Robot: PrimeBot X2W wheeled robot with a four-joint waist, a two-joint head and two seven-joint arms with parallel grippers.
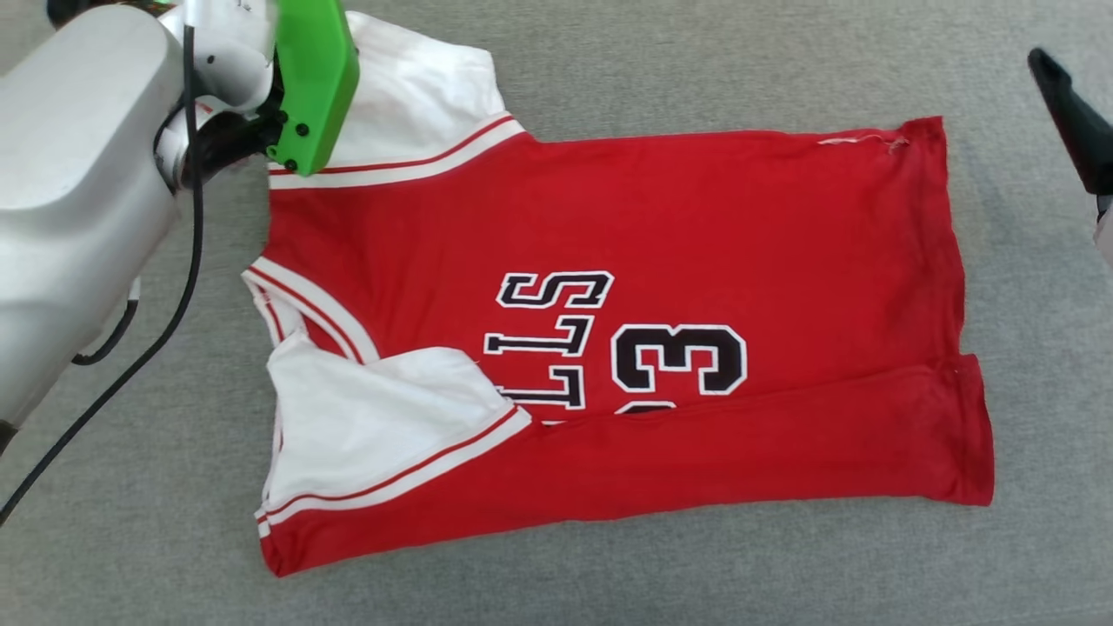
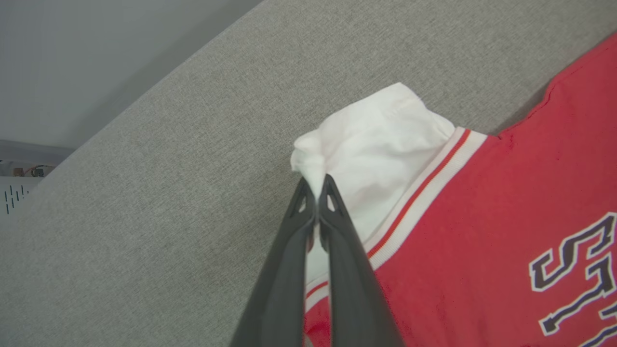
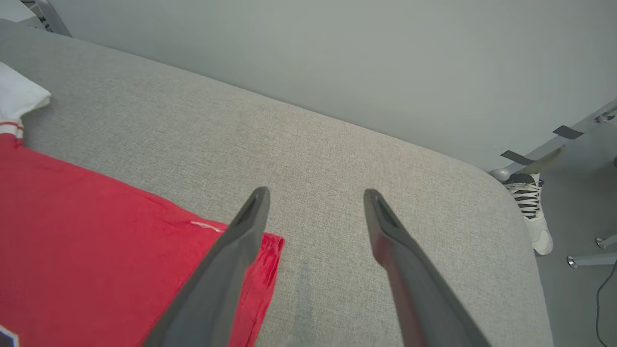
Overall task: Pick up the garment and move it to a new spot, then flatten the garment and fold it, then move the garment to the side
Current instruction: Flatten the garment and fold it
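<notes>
The garment (image 1: 661, 226), a red jersey lettered in black and white, lies flat across the middle of a grey cloth-covered surface (image 1: 609, 574), collar toward the robot's left and hem toward its right. The left gripper (image 2: 316, 185) pinches the outer tip of the far white sleeve (image 2: 381, 140), its two dark fingers pressed together on a small peak of cloth. The near long edge is already turned over the front and covers the lower part of the lettering, with the near sleeve (image 1: 374, 426) folded in on top (a sign, by the look of it, that one lengthwise fold is made and the matching far-side fold is in hand). The grip at the sleeve's very end seems chosen so the sleeve can be drawn in over the chest together with the body's far edge. The right gripper (image 3: 313, 197) hangs by the far hem corner (image 3: 270, 250) with jaws wide apart and empty, one finger over red cloth and the other over bare surface. It seems placed to take that corner so both ends of the far edge travel together. A shoe (image 3: 530, 212) stands on the floor past the surface's rounded corner.
</notes>
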